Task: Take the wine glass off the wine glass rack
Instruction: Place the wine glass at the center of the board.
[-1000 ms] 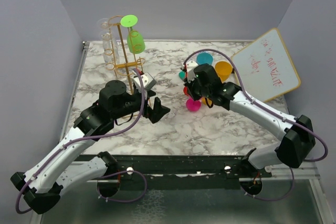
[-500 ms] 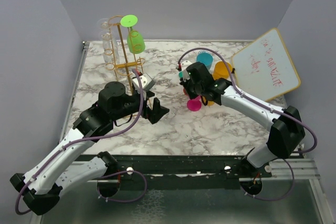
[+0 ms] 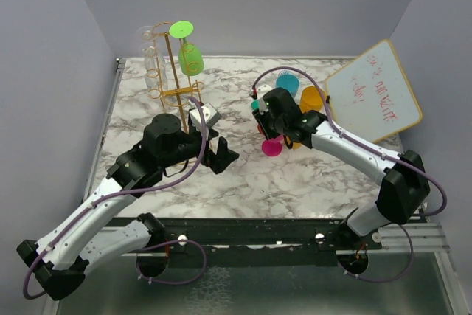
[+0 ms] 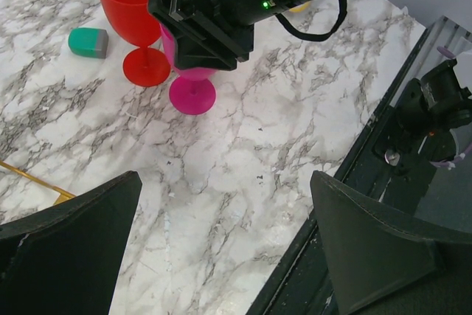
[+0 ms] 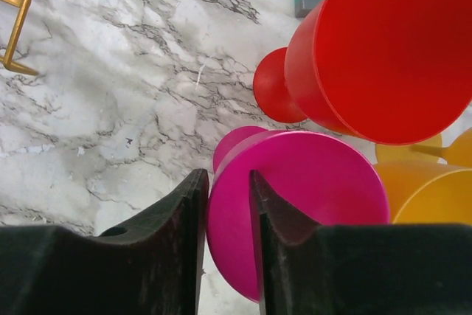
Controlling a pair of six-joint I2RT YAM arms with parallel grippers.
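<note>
The gold wire wine glass rack [image 3: 177,71] stands at the table's back left. A green wine glass [image 3: 190,59] hangs upside down on it, and a clear glass [image 3: 151,64] hangs on its left side. My left gripper [image 3: 220,154] is open and empty in front of the rack's base, well above the marble [image 4: 225,204]. My right gripper [image 3: 267,134] is partly open at the rim of a magenta wine glass [image 5: 310,197], one finger inside the bowl and one outside. That glass [image 3: 272,147] stands upright on the table right of centre.
A red wine glass [image 5: 391,42], an orange one [image 3: 313,97] and a teal one [image 3: 287,82] stand close behind the magenta glass. A teal eraser [image 4: 88,41] lies by them. A whiteboard [image 3: 376,94] leans at the right. A gold rack foot [image 5: 22,5] shows at left.
My right arm has swung a little left and forward over the magenta glass, then held still. The left arm has shifted very slightly. The green glass has stayed on the rack.
</note>
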